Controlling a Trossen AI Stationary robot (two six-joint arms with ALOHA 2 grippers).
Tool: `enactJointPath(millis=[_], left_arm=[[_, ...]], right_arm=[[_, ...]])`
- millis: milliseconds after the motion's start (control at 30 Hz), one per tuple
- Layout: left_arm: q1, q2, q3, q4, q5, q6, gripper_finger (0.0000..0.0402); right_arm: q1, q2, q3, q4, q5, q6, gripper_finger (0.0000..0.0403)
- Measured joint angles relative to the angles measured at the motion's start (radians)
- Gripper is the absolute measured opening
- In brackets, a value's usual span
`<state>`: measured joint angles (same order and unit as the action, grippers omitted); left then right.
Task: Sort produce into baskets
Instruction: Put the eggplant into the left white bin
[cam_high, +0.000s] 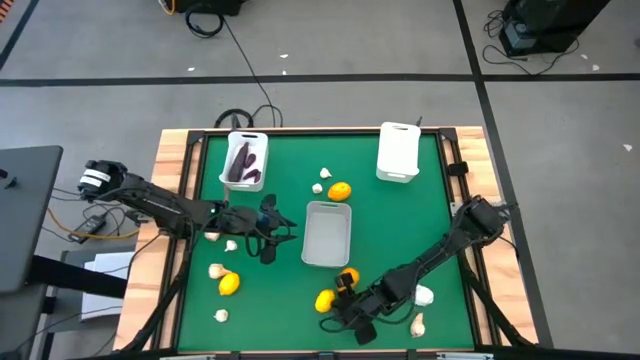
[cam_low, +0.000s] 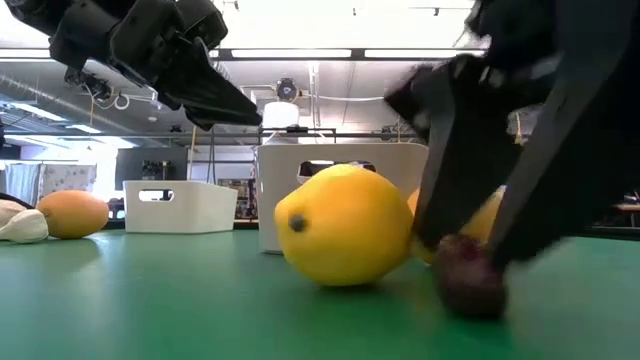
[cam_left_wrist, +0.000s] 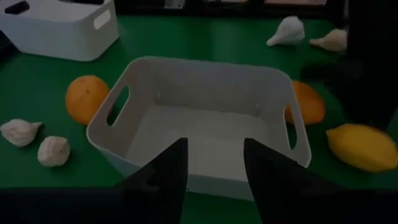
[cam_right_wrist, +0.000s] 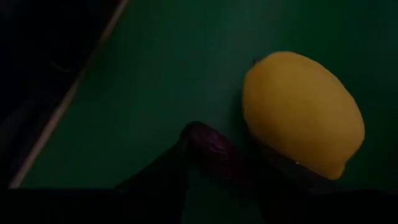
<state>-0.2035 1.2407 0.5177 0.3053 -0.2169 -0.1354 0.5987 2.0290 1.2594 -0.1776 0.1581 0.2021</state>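
Three white baskets stand on the green table: one at the far left (cam_high: 245, 160) with dark purple vegetables in it, one at the far right (cam_high: 398, 152), and one in the middle (cam_high: 327, 233). My left gripper (cam_left_wrist: 214, 146) hovers open just left of the middle basket (cam_left_wrist: 205, 118), pointing into it. My right gripper (cam_low: 478, 240) is low at the near edge, open, its fingers on either side of a small dark purple vegetable (cam_right_wrist: 208, 149) that lies on the table beside a lemon (cam_right_wrist: 301, 112). An orange (cam_high: 348, 277) lies just behind them. My right gripper comes slanting down from the right, one finger on each side of the purple vegetable (cam_low: 470, 275), which rests on the table. Whether the fingertips touch it, I cannot tell.
Loose produce lies around: an orange (cam_high: 340, 191) and garlic bulbs (cam_high: 318, 187) beyond the middle basket, a lemon (cam_high: 229, 284) and garlic (cam_high: 215, 270) at the near left, and garlic (cam_high: 418, 323) at the near right. The table's near edge is close to my right gripper.
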Motion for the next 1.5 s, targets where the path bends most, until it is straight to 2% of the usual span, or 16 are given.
enactJointPath(millis=[167,267,367,500,567,767,867,933,1067,1133,1233,1400,1500], left_arm=[[0.000,0.000,0.000,-0.002,0.000,0.000,0.0161],[0.000,0.000,0.000,-0.002,0.000,0.000,0.0161],[0.000,0.000,0.000,-0.001,0.001,-0.002,0.0161],[0.000,0.000,0.000,-0.001,0.002,-0.029,0.0161],[0.000,0.000,0.000,-0.001,0.002,-0.033,0.0161],[0.000,0.000,0.000,0.002,0.001,-0.056,0.0162],[-0.001,0.000,0.000,0.014,0.001,-0.078,0.0163],[-0.008,0.000,0.000,0.025,0.000,-0.078,0.0163],[-0.024,0.022,0.000,0.055,0.000,-0.052,0.0163],[-0.031,0.042,0.000,0.090,-0.014,-0.026,0.0166],[-0.034,0.079,0.000,0.179,-0.026,-0.001,0.0179],[-0.034,0.151,0.000,0.341,-0.024,-0.011,0.0212],[-0.034,0.187,0.000,0.391,0.025,-0.004,0.0231]], right_arm=[[0.000,0.013,0.001,0.000,-0.016,0.017,0.0168],[-0.001,0.010,0.001,-0.002,-0.022,0.034,0.0151],[-0.002,0.008,0.001,-0.004,-0.038,0.054,0.0106],[-0.001,0.008,0.001,-0.002,-0.070,0.080,0.0023],[-0.001,0.003,0.000,-0.002,-0.062,0.087,0.0015],[0.000,-0.069,-0.003,-0.013,0.036,0.085,0.0010],[0.005,-0.119,-0.002,-0.018,0.129,0.065,0.0006],[0.012,-0.147,-0.002,-0.021,0.248,0.046,0.0009],[0.012,-0.189,-0.001,-0.021,0.593,0.098,0.0010],[0.000,-0.199,-0.001,-0.029,0.671,0.108,0.0010],[-0.028,-0.199,-0.001,-0.025,0.701,0.116,0.0010],[-0.074,-0.190,-0.001,-0.009,0.689,0.134,0.0010],[-0.089,-0.189,-0.001,-0.009,0.691,0.143,0.0010]])
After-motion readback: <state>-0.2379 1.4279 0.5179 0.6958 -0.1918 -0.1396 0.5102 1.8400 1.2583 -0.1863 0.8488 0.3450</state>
